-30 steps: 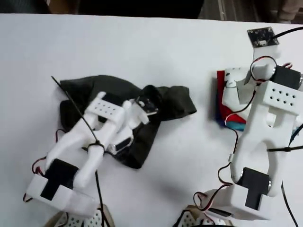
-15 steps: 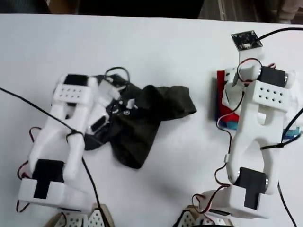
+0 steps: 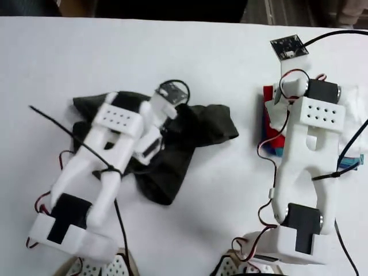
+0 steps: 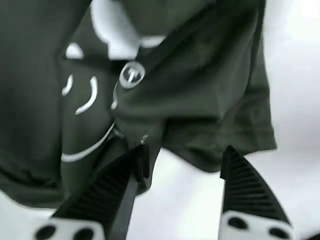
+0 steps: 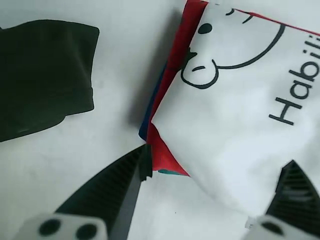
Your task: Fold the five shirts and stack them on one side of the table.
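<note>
Left claw (image 4: pixel 186 152) returned over black shirt (image 3: pixel 207 126) (long axis across table).

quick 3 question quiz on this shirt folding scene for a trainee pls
1. True or false: the black shirt lies folded on the stack.
2. Which colour tops the stack? A white, B black, C green.
3. Fill the gap: the left tool has its jaws ___.

Key
1. False: it lies crumpled on the table, apart from the stack.
2. A: the white shirt lies on top.
3. Open.
</note>
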You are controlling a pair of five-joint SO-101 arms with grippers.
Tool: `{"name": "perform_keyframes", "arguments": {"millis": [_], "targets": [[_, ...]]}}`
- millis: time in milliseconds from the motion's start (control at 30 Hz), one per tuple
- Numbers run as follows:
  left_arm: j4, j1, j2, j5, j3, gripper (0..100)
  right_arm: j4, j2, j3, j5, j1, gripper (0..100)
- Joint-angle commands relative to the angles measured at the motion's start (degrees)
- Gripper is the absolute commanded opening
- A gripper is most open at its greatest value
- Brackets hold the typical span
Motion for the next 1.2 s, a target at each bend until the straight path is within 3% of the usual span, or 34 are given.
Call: {"name": "perform_keyframes", "arguments": {"millis": [0,233,467,533,633,767,967,1167], "targets": [[-5.5,1.2,-2.1,0.8,2.3,25,-0.5,-0.7,-0.4,-0.2,-0.1,39.0],[-12.6,1.4,-2.0,0.4,10.2,25,-0.5,-0.7,-0.4,-0.1,-0.3,39.0],[-12.5,1.9,-2.0,-3.1,13.0,24,-0.5,-0.7,-0.4,-0.2,-0.5,39.0],[-12.5,1.9,-2.0,-4.0,13.2,19,-0.5,-0.7,-0.4,-0.2,-0.4,39.0],[-12.4,1.5,-2.1,-4.6,13.2,1,-0.5,-0.7,-0.4,-0.2,-0.2,39.0],[-10.5,-0.5,-2.5,-4.7,12.6,2,-0.3,-0.7,-0.3,-0.2,-0.1,39.0],[-1.2,-12.1,-2.6,-14.9,8.9,2,0.8,-0.7,-0.3,0.0,-0.1,39.0],[11.9,-29.6,-2.5,-25.1,-7.8,2,1.0,-0.7,-0.3,-0.2,-0.6,39.0]]}}
